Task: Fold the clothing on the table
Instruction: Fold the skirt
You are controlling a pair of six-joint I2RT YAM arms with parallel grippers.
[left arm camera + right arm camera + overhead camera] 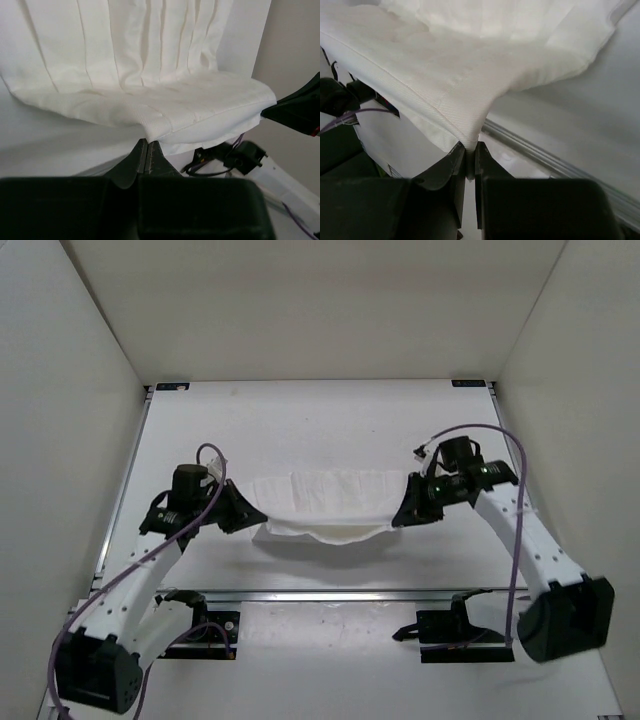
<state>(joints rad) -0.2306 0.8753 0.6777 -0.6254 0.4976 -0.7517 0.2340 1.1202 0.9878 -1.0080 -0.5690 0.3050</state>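
The clothing (325, 505) is a white pleated garment held stretched between both arms above the middle of the table (300, 420); its middle sags toward the surface. My left gripper (252, 519) is shut on its left corner. In the left wrist view the clothing (150, 75) spreads away from that gripper (148, 142), whose fingers pinch a folded corner. My right gripper (400, 516) is shut on the right corner. Seen from the right wrist, the clothing (470, 75) rises from the gripper (471, 148), with fabric between the black fingers.
A metal rail (340, 594) crosses the table near the arm bases, also visible in the right wrist view as a rail (555, 160). White walls enclose the table on three sides. Purple cables (505, 440) loop off both arms.
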